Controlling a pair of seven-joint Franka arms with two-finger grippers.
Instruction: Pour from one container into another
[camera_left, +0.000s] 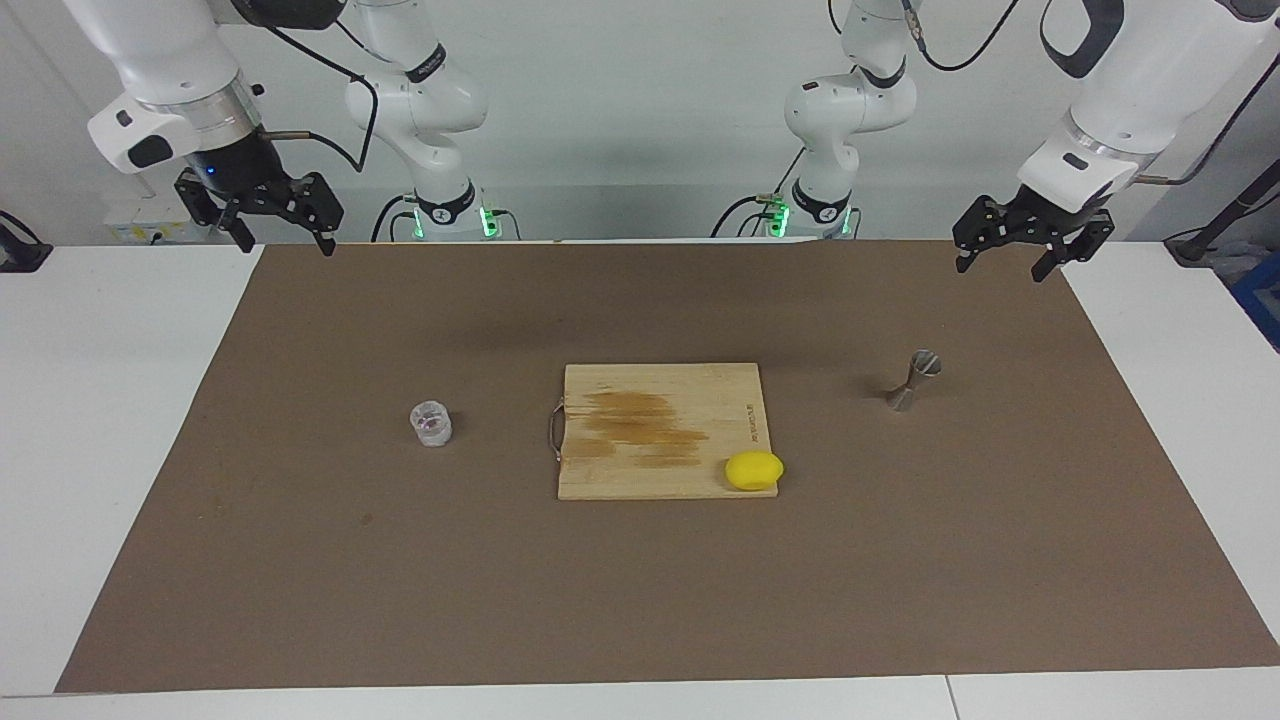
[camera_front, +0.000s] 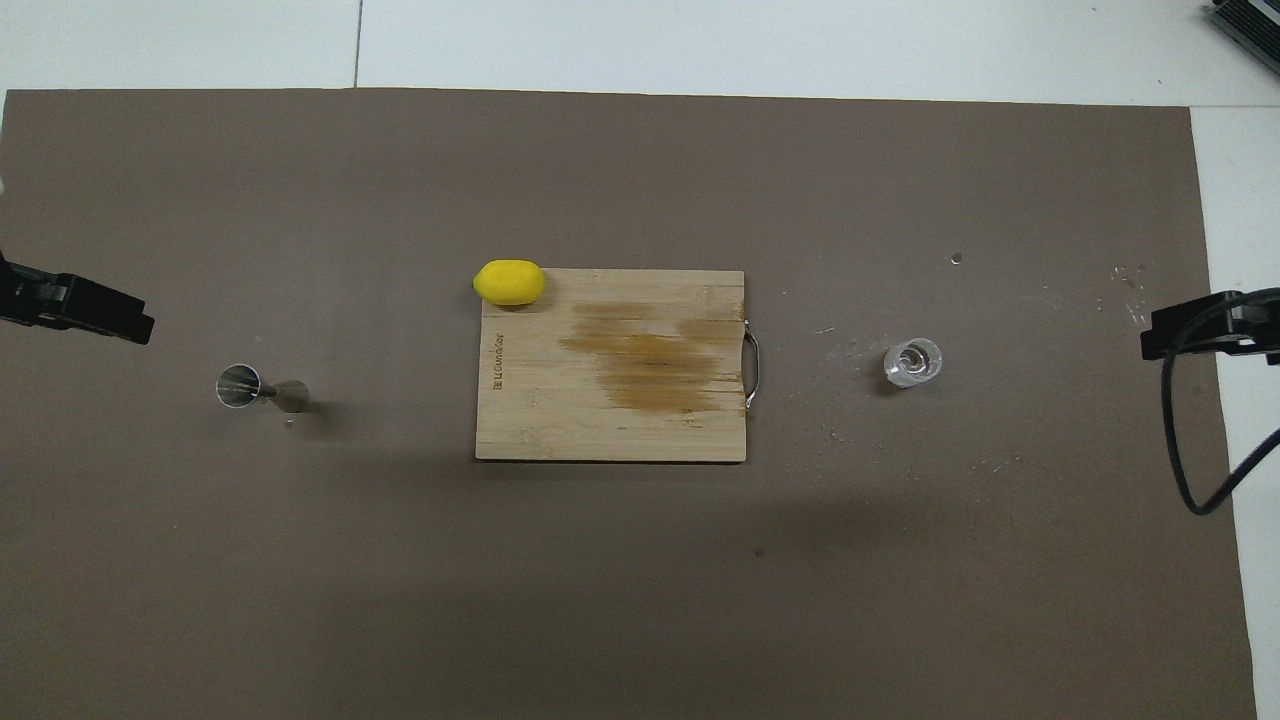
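A small clear glass tumbler (camera_left: 431, 424) (camera_front: 912, 362) stands upright on the brown mat toward the right arm's end of the table. The grey metal jigger (camera_left: 912, 380) (camera_front: 258, 388) stands upright toward the left arm's end. My right gripper (camera_left: 283, 243) hangs open in the air over the mat's right end, well away from the tumbler. My left gripper (camera_left: 1003, 266) hangs open over the mat's left end, apart from the jigger. Only a black part of each hand shows in the overhead view. Neither gripper holds anything.
A wooden cutting board (camera_left: 662, 430) (camera_front: 612, 365) with a brown stain and a metal handle lies mid-mat. A yellow lemon (camera_left: 754, 471) (camera_front: 510, 282) sits on its corner farthest from the robots, toward the jigger. The brown mat (camera_left: 300, 560) covers most of the white table.
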